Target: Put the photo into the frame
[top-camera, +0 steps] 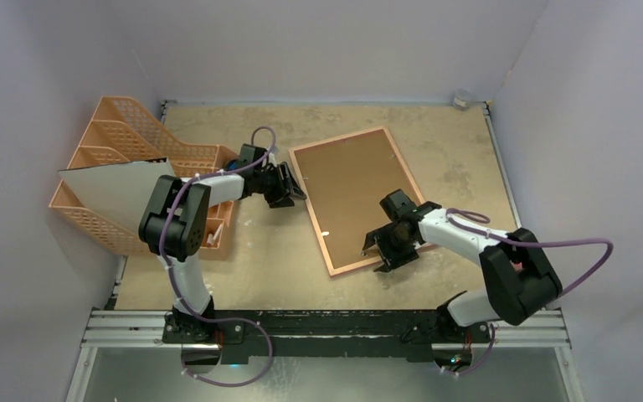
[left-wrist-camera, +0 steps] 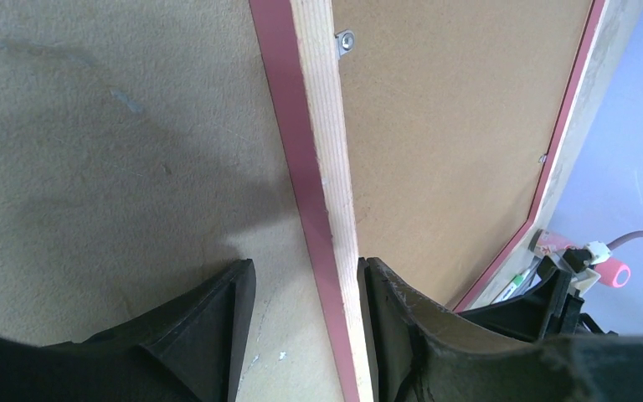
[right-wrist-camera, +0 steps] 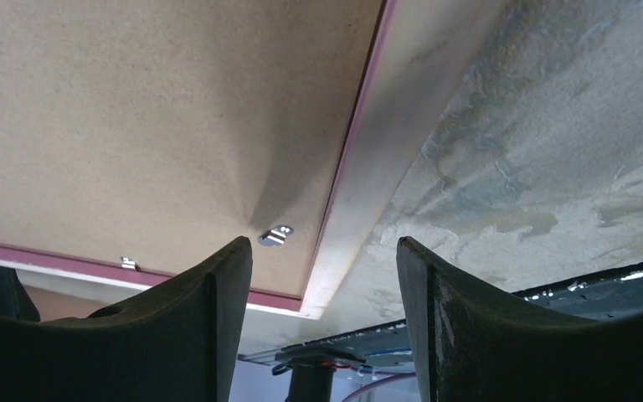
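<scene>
Left gripper (left-wrist-camera: 308, 264) sits closest to its lens: two black, matte, wedge-shaped fingers (left-wrist-camera: 218, 335) straddle one long rail of the frame (left-wrist-camera: 322, 151). One finger touches the rail's tan wood face. A gap shows between the other finger and the pink side, so the jaws stand part open and clamp nothing. Judgement: placed to steady the frame against sliding.

Right gripper (right-wrist-camera: 322, 243) hovers over the frame's near short rail, jaws wide apart and empty. A small bright metal tab (right-wrist-camera: 276, 235) lies just ahead of the gap between its fingers. Judgement: the tab is the target, to be turned so that the backing board (top-camera: 352, 188) comes free.

Frame location: flat on the table (top-camera: 444, 142), near the centre, reverse side up, set askew to the table edges. Backing board is seated inside the rim; brown fibreboard, fine-grained, dull. Rim is pale grained wood with a thin pink outer edge. Table surface is beige, mottled and scuffed.

Photo: not identifiable in any view. A greyish-white sheet (top-camera: 113, 188) rests against the orange mesh file rack (top-camera: 126, 117) at far left; angled edge, no print visible.

Judgement: an early step, with the frame closed up and its tabs not yet released
</scene>
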`<state>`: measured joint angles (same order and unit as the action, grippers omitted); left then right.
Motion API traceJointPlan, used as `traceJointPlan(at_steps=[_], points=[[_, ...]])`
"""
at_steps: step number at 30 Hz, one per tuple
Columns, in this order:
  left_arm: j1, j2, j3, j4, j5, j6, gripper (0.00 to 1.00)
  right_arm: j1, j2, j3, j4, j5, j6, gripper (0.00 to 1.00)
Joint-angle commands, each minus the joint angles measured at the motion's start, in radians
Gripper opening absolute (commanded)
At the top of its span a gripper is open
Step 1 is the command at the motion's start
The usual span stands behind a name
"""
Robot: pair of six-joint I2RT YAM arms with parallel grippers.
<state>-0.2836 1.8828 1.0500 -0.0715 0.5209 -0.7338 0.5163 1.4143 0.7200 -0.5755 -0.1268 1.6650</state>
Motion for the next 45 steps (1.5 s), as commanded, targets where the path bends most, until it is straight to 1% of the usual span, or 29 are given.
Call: traceJointPlan(at_steps=[1, 5, 11, 15, 19, 26, 32, 42, 45], points=[[0.008, -0.042, -0.009, 0.029, 0.015, -0.022, 0.51, 0.004, 0.029, 0.047, -0.012, 0.012, 0.050, 0.66], [0.019, -0.038, -0.012, 0.030, 0.018, -0.026, 0.51, 0.004, 0.051, 0.046, -0.008, 0.009, 0.046, 0.65], [0.026, -0.030, -0.012, 0.032, 0.022, -0.027, 0.51, 0.006, 0.066, 0.039, -0.006, 0.009, 0.030, 0.57], [0.030, -0.027, -0.010, 0.030, 0.025, -0.026, 0.51, 0.005, 0.073, 0.036, -0.002, 0.009, -0.001, 0.51], [0.034, -0.025, -0.006, 0.027, 0.026, -0.023, 0.51, 0.005, 0.080, 0.036, 0.016, 0.014, -0.045, 0.47], [0.034, -0.010, -0.005, 0.021, 0.032, -0.018, 0.51, 0.006, 0.092, 0.038, 0.081, 0.024, -0.146, 0.47], [0.034, -0.006, -0.005, 0.021, 0.036, -0.018, 0.51, 0.005, 0.124, 0.056, 0.076, 0.035, -0.218, 0.45], [0.034, 0.001, -0.007, 0.021, 0.039, -0.018, 0.52, 0.007, 0.126, 0.070, 0.050, 0.077, -0.272, 0.25], [0.034, 0.003, -0.007, 0.021, 0.041, -0.017, 0.52, 0.006, 0.129, 0.079, 0.044, 0.085, -0.285, 0.17]])
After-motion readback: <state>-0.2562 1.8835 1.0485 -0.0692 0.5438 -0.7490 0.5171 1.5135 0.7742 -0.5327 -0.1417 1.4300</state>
